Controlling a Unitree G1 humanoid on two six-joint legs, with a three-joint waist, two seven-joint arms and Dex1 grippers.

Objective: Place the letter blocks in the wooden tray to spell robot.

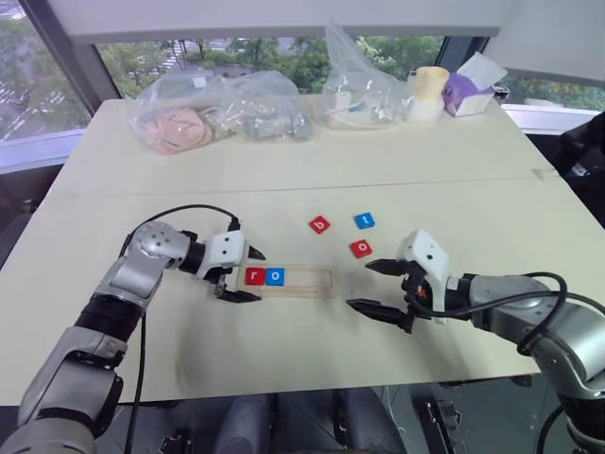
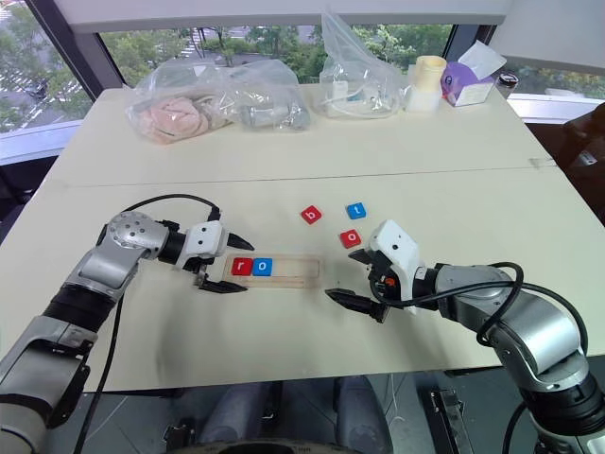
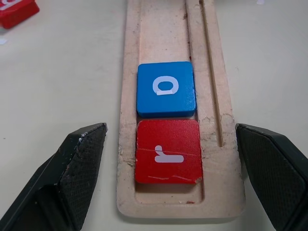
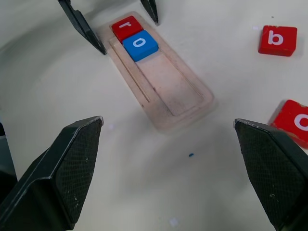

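Two blocks sit in the wooden tray: red r, blue o. Red b, blue t and red o lie loose at its 1 o'clock. Left gripper straddles the tray end, released; pulling away crooked could nudge the tray. Right gripper gapes empty too.

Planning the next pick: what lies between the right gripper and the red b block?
The red o block lies between the right gripper and the b block, seen in the left eye view.
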